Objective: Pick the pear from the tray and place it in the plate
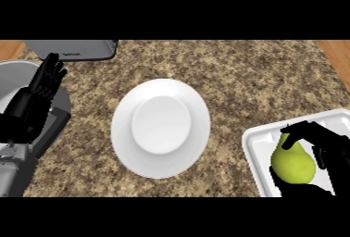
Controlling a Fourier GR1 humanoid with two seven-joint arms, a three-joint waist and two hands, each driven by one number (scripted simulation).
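Yellow-green and glossy, the pear (292,163) lies in the white tray (258,141) at the lower right of the head view, and the right hand (328,152) is on it. Black fingers (301,131) arch over the narrow stem end from above, more of the hand wraps down the fruit's right flank, and a dark part shows under its fat base, so the hand is curled round the pear and gripping it (the palm itself is mostly hidden behind the fruit). The pear's long axis runs nearly up and down the view, leaning a touch: the slim neck points toward the far side of the counter, under the fingertips, and the broad rounded end points back toward the robot. Whether it rests on the tray floor or sits just above it, I cannot tell.

Over in the middle, the white plate (160,127) sits on the speckled granite counter (259,78), nothing on it, well apart from the tray with a strip of stone between them.

At the left edge, the left hand (42,85) rests with its fingers straight and pointing up the view, holding nothing. Behind it a grey appliance (71,50) sits at the counter's far left.
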